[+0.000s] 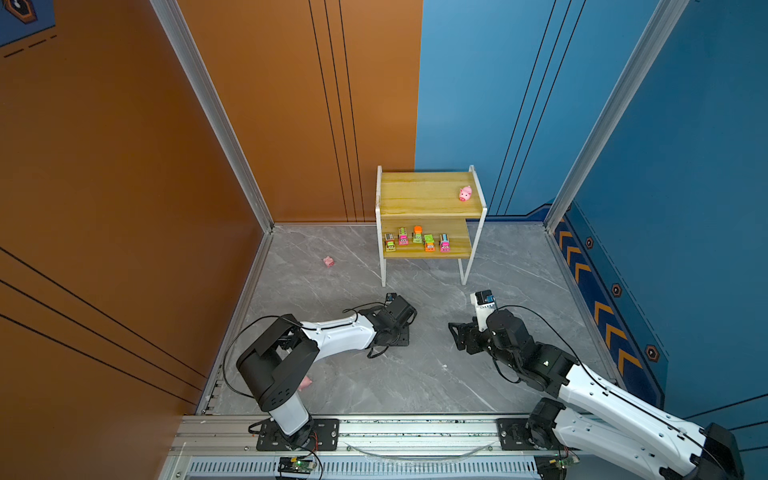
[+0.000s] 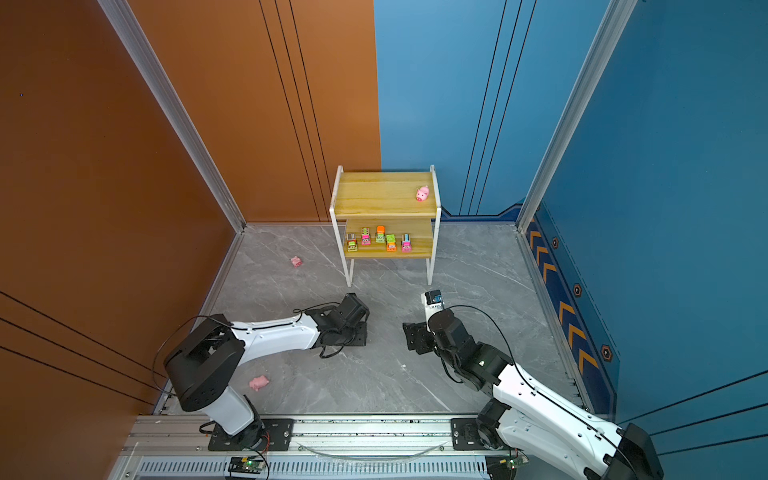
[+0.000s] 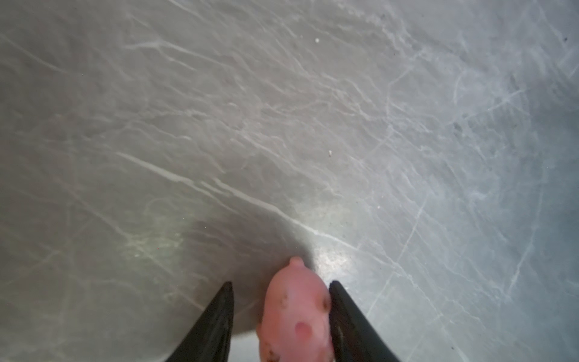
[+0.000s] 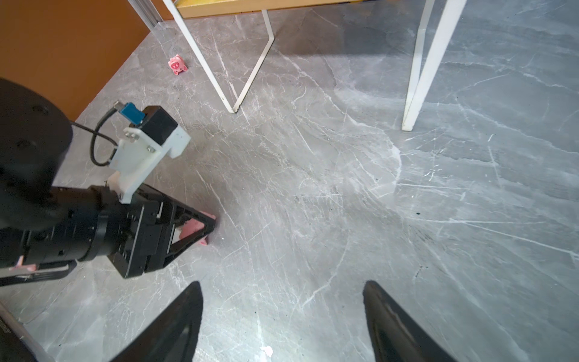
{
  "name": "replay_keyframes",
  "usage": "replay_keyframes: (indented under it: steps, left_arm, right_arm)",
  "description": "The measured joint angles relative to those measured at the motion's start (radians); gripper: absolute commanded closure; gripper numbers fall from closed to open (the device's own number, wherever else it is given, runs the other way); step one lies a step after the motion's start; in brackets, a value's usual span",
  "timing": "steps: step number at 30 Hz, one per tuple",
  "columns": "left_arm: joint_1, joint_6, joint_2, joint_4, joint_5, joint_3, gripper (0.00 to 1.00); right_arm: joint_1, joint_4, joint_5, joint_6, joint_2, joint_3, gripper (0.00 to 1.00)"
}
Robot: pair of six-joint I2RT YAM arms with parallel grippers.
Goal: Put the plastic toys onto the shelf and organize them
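Note:
The shelf (image 1: 415, 187) stands at the back. One pink pig (image 1: 465, 193) sits on its upper board and several toy trucks (image 1: 417, 241) line the lower board. My left gripper (image 3: 281, 283) is low over the floor with its jaws open around a pink pig (image 3: 296, 313). That pig touches one finger, and a gap shows at the other finger. My right gripper (image 4: 282, 283) hangs open and empty over bare floor, facing the left one (image 4: 200, 227). Another pig (image 1: 328, 261) lies on the floor left of the shelf. A further pig (image 2: 259, 382) lies by the left arm's base.
Orange wall on the left and blue wall on the right close in the grey marble floor (image 1: 436, 374). The shelf's white legs (image 4: 419, 78) stand just ahead of the right gripper. An aluminium rail (image 1: 415, 432) carries both arm bases at the front.

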Motion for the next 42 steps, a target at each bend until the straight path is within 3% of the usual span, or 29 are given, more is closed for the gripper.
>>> replay_keyframes:
  steps: [15,26,34,42]
  left_arm:
    - [0.143,0.038,-0.216,-0.084,0.000,-0.153,0.49]
    - [0.220,0.057,-0.319,-0.131,0.001,-0.222,0.50]
    - [0.257,0.067,-0.506,-0.172,0.033,-0.230,0.44]
    - [0.278,0.096,-0.667,-0.238,0.084,-0.228,0.42]
  right_arm:
    - [0.142,0.061,0.035,0.008,0.186,0.005,0.20]
    - [0.262,0.223,0.056,0.076,0.463,0.090,0.22]
    - [0.289,0.458,-0.061,0.112,0.692,0.135,0.32]
    - [0.280,0.623,-0.151,0.129,0.830,0.196,0.42]
